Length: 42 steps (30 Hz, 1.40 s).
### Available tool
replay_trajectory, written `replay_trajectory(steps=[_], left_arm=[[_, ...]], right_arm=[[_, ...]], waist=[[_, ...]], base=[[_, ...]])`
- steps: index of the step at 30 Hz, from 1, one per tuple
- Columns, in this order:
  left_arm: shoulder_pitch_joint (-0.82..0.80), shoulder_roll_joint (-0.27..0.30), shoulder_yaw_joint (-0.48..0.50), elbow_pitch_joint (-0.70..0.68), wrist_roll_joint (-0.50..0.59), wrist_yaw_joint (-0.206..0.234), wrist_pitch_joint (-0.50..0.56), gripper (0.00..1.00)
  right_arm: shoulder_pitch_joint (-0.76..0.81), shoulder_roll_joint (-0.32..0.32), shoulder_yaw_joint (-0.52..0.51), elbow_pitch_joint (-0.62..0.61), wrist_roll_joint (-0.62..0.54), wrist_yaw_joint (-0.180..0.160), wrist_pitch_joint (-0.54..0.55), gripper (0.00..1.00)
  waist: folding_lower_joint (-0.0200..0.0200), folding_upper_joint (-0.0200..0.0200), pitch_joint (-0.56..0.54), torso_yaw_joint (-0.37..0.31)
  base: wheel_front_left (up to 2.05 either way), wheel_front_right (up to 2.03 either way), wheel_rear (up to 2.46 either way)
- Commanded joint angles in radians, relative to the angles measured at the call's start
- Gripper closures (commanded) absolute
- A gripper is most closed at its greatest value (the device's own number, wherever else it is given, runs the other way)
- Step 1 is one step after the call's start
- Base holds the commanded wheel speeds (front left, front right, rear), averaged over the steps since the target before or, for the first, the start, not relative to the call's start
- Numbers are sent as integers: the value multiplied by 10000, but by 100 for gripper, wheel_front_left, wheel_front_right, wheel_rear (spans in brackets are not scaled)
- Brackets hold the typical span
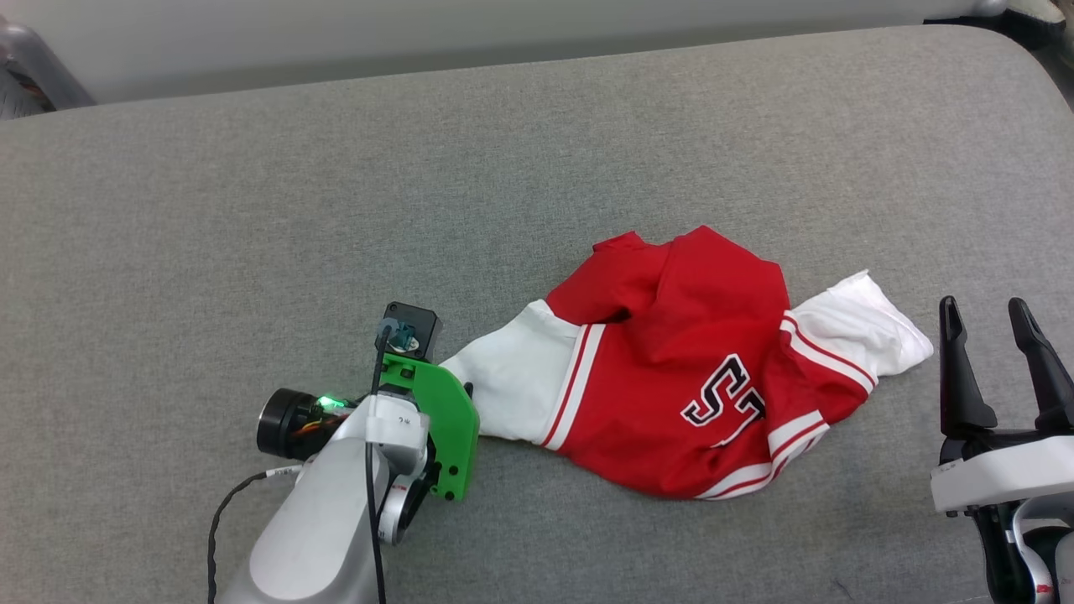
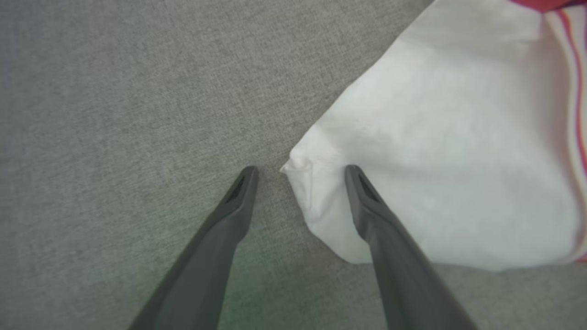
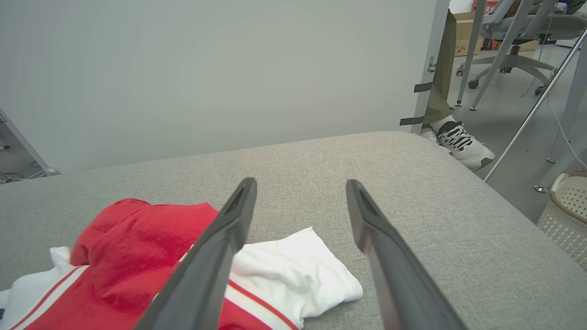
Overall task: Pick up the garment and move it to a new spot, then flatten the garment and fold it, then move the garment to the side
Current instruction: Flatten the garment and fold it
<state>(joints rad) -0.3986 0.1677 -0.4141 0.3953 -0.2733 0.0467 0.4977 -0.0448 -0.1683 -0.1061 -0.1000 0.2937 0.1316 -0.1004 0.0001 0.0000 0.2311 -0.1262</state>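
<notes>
The garment (image 1: 671, 369) lies crumpled on the grey padded surface, red with white sleeves, striped trim and part of a black print facing up. My left gripper (image 2: 300, 170) points down at the end of its left white sleeve (image 2: 440, 151). It is open, and the sleeve's corner lies between the fingertips, one finger (image 2: 367, 201) over the cloth. In the head view the left wrist (image 1: 428, 411) covers those fingers. My right gripper (image 1: 994, 319) stands open to the right of the other white sleeve (image 1: 864, 323), clear of it; the right wrist view shows that sleeve (image 3: 293, 270) below its fingers.
The grey padded surface (image 1: 336, 210) stretches wide to the left and back. Beyond its far right end are a person's shoe (image 3: 463, 144), chair legs (image 3: 504, 59) and a white basket (image 3: 566, 208) on the floor. A pale wall (image 3: 206, 68) stands behind.
</notes>
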Motion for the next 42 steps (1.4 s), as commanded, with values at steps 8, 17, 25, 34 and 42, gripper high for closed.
replay_trajectory(steps=[8,17,25,34,42], left_arm=[[44,-36,351,246,-377,67,-889,100],[696,115,1462,-668,-1129,514,-2180,100],[2304,593,2431,-1758,-1712,1149,-2246,100],[2905,402,2389,-1598,-1993,1151,-2318,0],[2458,386,1942,-2100,-1590,126,-4517,0]], right_arm=[[-180,-58,76,147,-93,-9,105,0],[61,-150,140,365,-109,-9,522,0],[285,-160,162,420,-166,-9,846,0],[322,-159,279,528,-168,-9,1035,0],[345,-410,389,412,-135,-9,1321,0]], waist=[[-1,0,23,271],[-1,0,-500,945],[-1,0,-745,1555],[-1,0,-855,1833],[-1,0,-1147,2115]], base=[[0,0,0],[0,0,0],[0,0,0],[0,0,0],[0,0,0]])
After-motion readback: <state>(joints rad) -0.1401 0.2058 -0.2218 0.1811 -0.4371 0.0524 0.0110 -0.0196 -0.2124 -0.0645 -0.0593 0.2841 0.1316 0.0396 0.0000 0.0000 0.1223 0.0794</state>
